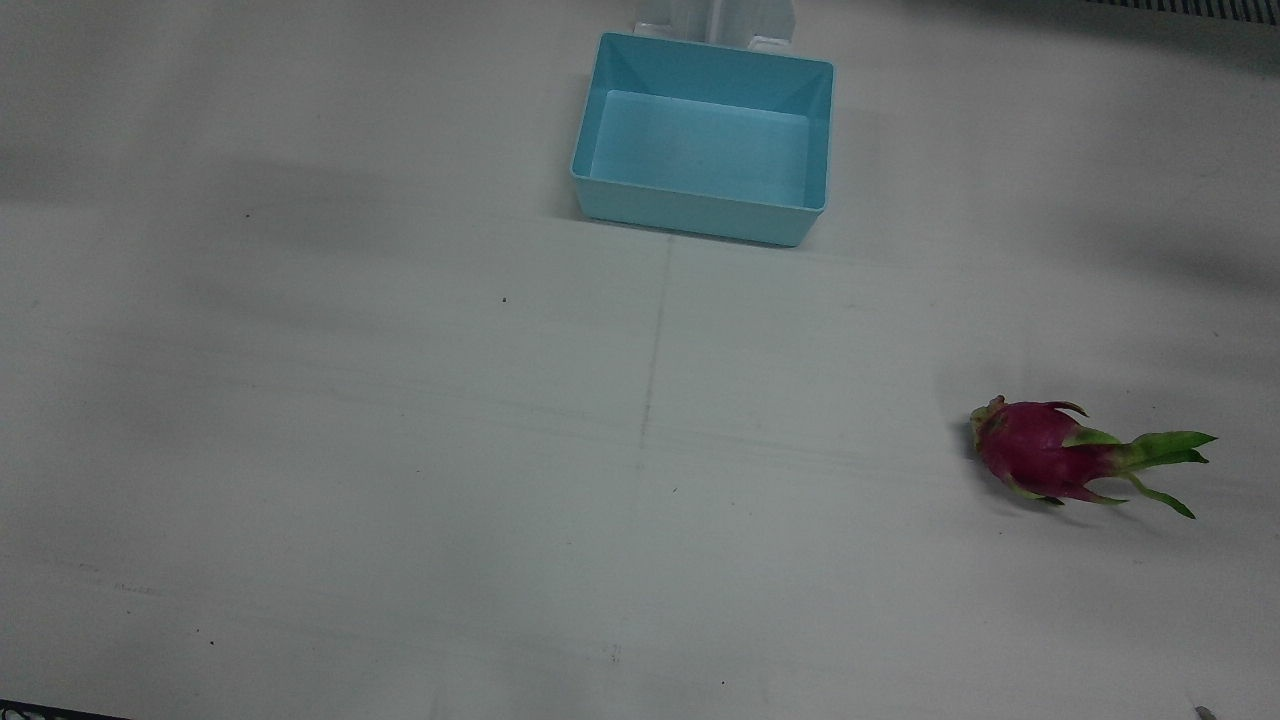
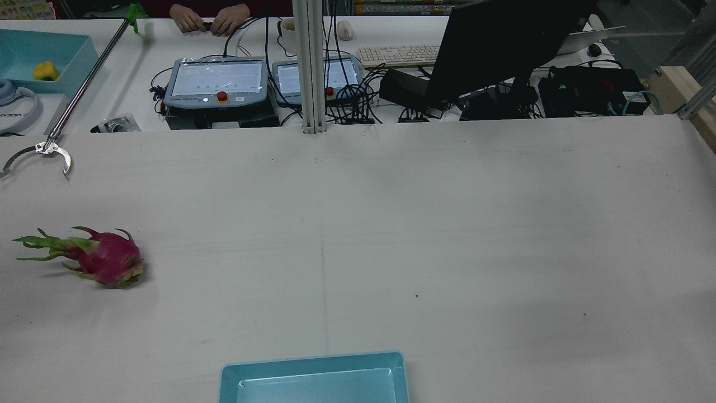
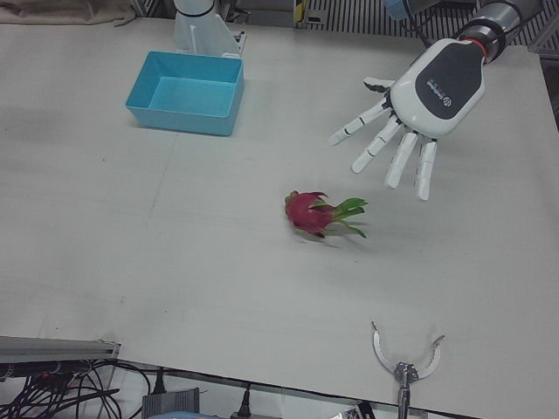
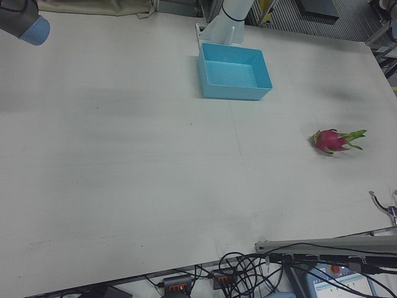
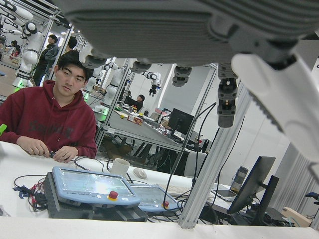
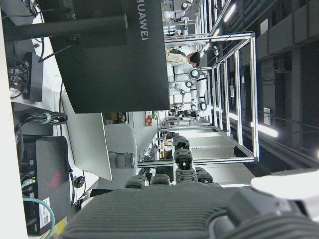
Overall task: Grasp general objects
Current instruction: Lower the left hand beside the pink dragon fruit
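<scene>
On the white surface, left-arm half: dragon fruit lies on its side, green leafy end pointing away from centre, toward the surface's side edge. Nothing touches it; bare surface all round.

Left robot hand hangs in the air near the fruit, on the robot's side of it and further outboard, palm down, fingers spread wide and holding nothing. No contact with the fruit; nothing lies between the two.

Right robot hand: visible only from its own camera as a ribbed grey palm with dark fingertips; fingers look uncurled, but I cannot tell its state for certain. The right-front view shows only a blue-capped arm segment at its top-left corner.

Light-blue bin sits mid-surface at the robot's edge, well apart from the fruit.

A reacher-grabber tool's metal claw rests open on the operators' edge, beyond the fruit. Behind that edge: two teach pendants, keyboard, black monitor, cables. A seated person's hands rest on the back desk.
</scene>
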Robot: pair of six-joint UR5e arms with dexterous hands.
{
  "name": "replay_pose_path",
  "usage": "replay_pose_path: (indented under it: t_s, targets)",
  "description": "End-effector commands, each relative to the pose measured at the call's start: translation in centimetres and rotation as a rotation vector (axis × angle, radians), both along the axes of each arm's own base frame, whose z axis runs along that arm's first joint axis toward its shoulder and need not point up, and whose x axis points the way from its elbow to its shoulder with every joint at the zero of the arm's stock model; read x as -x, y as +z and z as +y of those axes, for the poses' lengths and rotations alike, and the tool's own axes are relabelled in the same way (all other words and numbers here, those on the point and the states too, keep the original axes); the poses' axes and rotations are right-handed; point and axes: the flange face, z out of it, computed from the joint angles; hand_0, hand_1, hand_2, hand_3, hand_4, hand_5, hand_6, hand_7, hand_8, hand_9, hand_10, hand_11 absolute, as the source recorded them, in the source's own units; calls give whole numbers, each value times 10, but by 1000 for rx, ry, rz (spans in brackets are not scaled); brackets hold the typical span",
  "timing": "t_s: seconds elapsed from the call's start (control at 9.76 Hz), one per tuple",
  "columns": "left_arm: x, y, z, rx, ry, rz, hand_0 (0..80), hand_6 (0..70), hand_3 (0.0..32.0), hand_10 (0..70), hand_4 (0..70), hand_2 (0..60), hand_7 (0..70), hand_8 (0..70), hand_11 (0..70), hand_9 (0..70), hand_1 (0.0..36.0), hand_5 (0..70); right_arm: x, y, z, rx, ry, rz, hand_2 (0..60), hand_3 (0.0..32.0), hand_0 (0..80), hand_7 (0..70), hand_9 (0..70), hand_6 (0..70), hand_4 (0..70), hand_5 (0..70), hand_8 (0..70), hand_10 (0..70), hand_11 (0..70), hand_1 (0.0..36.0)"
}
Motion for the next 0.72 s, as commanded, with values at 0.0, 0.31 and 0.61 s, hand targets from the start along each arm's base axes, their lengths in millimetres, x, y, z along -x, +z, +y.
replay_pose_path:
  t_s: [0.0,0.31,0.61]
  targets:
    - [-101,12,0,-31,52,-32,591,0,28,0,182,0,81,0,0,2,127,124,0,-1,0,-1,0,0,0,0,0,0,0,0,0,0,0,0,0,0]
    - [-167,32,3,22,66,-27,594,0,0,0,270,0,122,0,0,10,125,117,0,-1,0,-1,0,0,0,0,0,0,0,0,0,0,0,0,0,0]
    - [-215,39,-54,128,69,-108,590,0,194,0,60,0,65,0,0,0,135,18,0,-1,0,-3,0,0,0,0,0,0,0,0,0,0,0,0,0,0]
